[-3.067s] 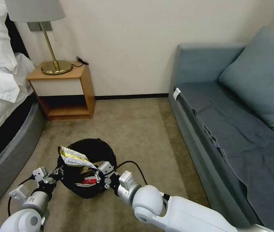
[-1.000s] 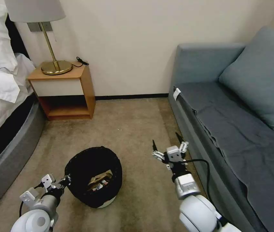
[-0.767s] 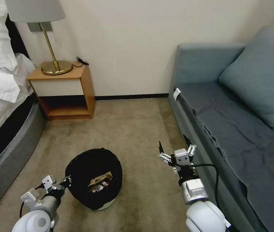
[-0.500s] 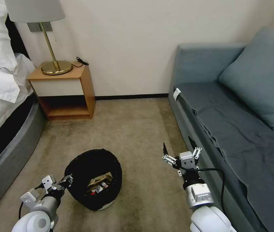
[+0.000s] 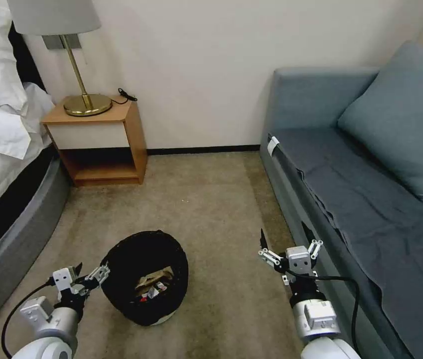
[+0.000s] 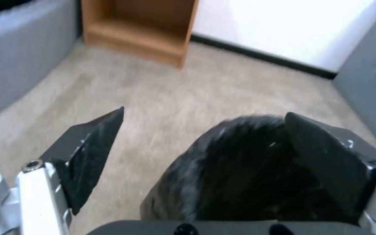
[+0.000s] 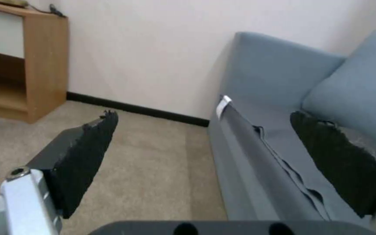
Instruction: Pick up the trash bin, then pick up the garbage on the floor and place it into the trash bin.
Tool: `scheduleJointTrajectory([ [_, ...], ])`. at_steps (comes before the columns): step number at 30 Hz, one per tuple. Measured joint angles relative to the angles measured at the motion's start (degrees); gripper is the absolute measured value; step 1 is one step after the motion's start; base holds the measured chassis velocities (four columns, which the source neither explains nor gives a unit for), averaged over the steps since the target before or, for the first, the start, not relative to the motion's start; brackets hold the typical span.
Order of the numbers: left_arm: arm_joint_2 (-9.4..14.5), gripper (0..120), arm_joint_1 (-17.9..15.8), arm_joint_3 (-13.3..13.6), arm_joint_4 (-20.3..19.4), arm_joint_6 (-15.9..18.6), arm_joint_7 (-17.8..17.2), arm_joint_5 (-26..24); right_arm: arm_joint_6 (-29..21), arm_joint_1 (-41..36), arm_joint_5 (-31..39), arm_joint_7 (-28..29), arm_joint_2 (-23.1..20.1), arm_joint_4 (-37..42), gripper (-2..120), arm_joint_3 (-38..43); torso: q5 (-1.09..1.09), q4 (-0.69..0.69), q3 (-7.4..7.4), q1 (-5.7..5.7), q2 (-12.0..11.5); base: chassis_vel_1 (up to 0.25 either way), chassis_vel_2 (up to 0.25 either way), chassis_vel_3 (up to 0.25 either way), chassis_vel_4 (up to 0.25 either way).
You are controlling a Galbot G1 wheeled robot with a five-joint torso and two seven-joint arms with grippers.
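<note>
Head view, task status: the trash bin (image 5: pixel 145 279) is recorded standing on the carpet (image 5: pixel 211 209), lined in crinkled black plastic, with a sliver of white base seen at its near lower edge. Garbage (image 5: pixel 152 285) is noted inside it: a brownish folded piece and small red-and-white scraps near the bottom. No loose litter is found on the visible floor, so the collecting is judged largely or wholly done; ground hidden by the arms or beyond the view cannot be checked. The bin is gripped by neither arm.

Left gripper (image 5: pixel 84 280): fingers are spread apart and empty, the right-hand tip being just beside the bin's left rim; contact cannot be confirmed. In the left wrist view the two dark pads (image 6: pixel 91 153) are seen wide apart, with the black bag's bulge (image 6: pixel 249 169) lying between and beyond them. Behind the fingers, the wrist and forearm are held low over the carpet, angled forward toward the bin.

Right gripper (image 5: pixel 289 249): fingers are likewise parted and empty, as shown by the separated pads (image 7: pixel 81 156) in the right wrist view. It is held above the carpet, well apart from the bin, near the front edge of the grey sofa (image 5: pixel 370 199). The wrist is pointed upward and forward, the forearm rising from the lower edge of the head view.
</note>
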Motion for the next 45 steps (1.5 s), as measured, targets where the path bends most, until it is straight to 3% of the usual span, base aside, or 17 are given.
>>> scheduleJointTrajectory([
  [3, -0.8, 100, 2.5, 1.5, -1.4, -7.0, 2.3, 2.9, 0.0, -1.3, -0.2, 1.0, 2.1, 0.3, 100, 0.6, 0.0, 0.0, 0.0, 0.0, 0.0, 0.0, 0.0, 0.0, 0.0],
  [4, -0.8, 100, 2.5, 1.5, -1.4, -7.0, 2.3, 2.9, 0.0, -1.3, -0.2, 1.0, 2.1, 0.3, 100, 0.6, 0.0, 0.0, 0.0, 0.0, 0.0, 0.0, 0.0, 0.0, 0.0],
  [8, -1.8, 100, 7.1, 5.0, -2.9, -17.5, 4.7, 4.5, 0.6, -3.0, -2.0, 2.2, 5.1, 0.3, 100, 1.2, 0.0, -0.01, 0.0, 0.0, 0.0, 0.0, 0.0, 0.0, 0.0],
  [13, -2.7, 100, 11.3, 7.5, -5.1, -22.4, 3.7, 7.5, 1.1, -3.9, -3.9, 3.1, 6.4, 0.2, 100, 1.6, 0.0, 0.0, 0.0, 0.0, 0.0, 0.0, 0.0, 0.0, 0.0],
  [21, -3.7, 100, 14.5, 11.4, -9.9, -23.5, -2.6, 8.9, 2.4, -4.4, -6.7, 3.7, 8.4, -0.9, 100, 2.5, 0.0, -0.01, 0.0, 0.0, 0.0, 0.0, 0.0, 0.0, 0.0],
  [28, -4.1, 100, 14.8, 14.0, -12.0, -20.0, -6.0, 10.8, 2.2, -2.4, -6.6, 3.7, 9.1, -2.1, 100, 2.8, 0.0, -0.01, 0.0, 0.0, 0.0, 0.0, 0.0, 0.0, 0.0],
  [33, -4.0, 100, 14.2, 14.5, -11.9, -18.3, -6.7, 11.7, 1.0, -1.2, -6.0, 4.0, 9.0, -2.8, 100, 3.4, 0.01, 0.0, 0.0, 0.0, 0.0, 0.0, 0.0, 0.0, 0.0],
  [45, -3.1, 100, 13.9, 13.9, -11.2, -18.6, -6.0, 11.3, 1.1, -1.4, -6.1, 3.9, 9.3, -3.4, 100, 4.1, 0.0, 0.0, 0.0, 0.0, 0.0, 0.0, 0.0, 0.0, 0.0],
])
